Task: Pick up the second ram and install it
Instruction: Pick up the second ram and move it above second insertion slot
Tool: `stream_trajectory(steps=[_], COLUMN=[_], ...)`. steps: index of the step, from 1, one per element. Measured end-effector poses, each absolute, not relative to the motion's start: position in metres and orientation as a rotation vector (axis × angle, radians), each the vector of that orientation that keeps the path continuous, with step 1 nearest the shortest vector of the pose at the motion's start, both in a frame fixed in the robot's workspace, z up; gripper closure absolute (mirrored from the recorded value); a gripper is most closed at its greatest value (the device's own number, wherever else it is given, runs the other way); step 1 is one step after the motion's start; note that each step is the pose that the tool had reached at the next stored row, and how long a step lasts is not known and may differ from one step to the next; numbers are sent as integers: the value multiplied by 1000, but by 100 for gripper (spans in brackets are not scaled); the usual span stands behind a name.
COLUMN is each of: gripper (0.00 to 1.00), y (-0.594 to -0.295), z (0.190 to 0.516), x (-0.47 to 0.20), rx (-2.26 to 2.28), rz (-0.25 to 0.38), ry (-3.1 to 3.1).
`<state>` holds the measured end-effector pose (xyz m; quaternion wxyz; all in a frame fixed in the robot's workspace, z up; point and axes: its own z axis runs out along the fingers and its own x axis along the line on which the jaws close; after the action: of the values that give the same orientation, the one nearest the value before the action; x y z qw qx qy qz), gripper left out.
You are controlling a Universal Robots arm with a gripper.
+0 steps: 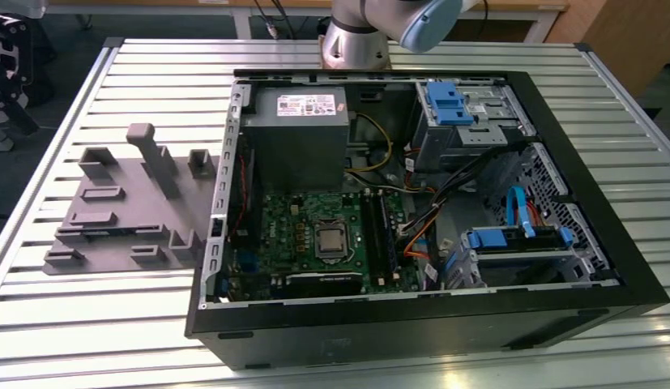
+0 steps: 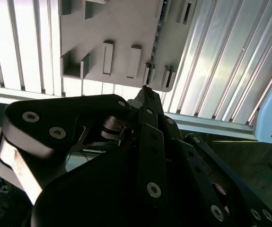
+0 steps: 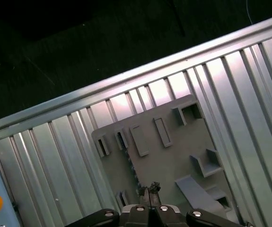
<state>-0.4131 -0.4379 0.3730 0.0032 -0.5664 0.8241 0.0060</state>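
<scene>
Gripper [image 3: 147, 188] hangs high over fixture [image 1: 110, 237], on the exterior view's left of case [image 1: 421, 328]; fingers look pinched together, empty. Ram [image 2: 158, 35] stands edge-up in fixture below the tips, long axis square to finger closing.

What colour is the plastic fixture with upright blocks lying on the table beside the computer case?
The fixture is plain grey all over, shown best in the exterior view.

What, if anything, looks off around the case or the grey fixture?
Nothing stands out. The open case lies flat on the slatted table, its cables all inside it. The grey fixture sits flat beside it, on the exterior view's left. The gripper hangs above the fixture.
</scene>
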Motion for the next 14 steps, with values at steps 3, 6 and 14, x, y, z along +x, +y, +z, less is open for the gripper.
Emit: stream_trajectory(steps=[3,6,14], gripper=[83,83,76], y=[-438,-438,-438], z=[373,372,368], x=[-413,-413,-413], rx=[-1840,-1908,-2036], rz=[19,19,18], ry=[2538,2488,2387])
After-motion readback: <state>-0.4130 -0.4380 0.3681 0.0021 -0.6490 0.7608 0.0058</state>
